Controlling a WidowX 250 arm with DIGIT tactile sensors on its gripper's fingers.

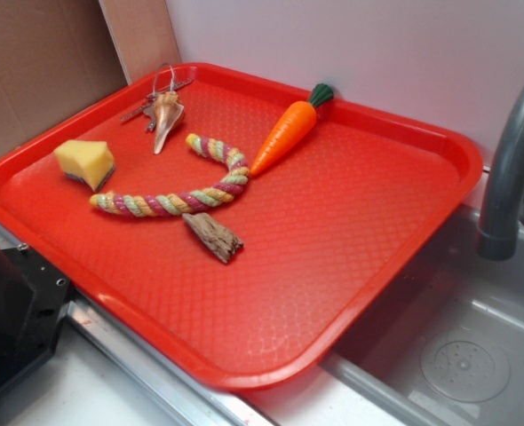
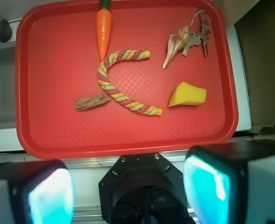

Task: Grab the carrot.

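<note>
Wrist view looks straight down on the red tray (image 2: 35, 135), which lies ahead of the gripper (image 2: 128, 191), whose two pads stand wide apart at the bottom edge, empty and well short of everything, likely held high to survey the load. Largest on the tray is the striped rope (image 2: 116, 86), curled ahead of the pads. The carrot (image 2: 103, 29) lies farthest ahead, slightly left of centre, against the far rim, its tip touching the rope's bend, so a grasp probably wants the thick upper body.
</note>
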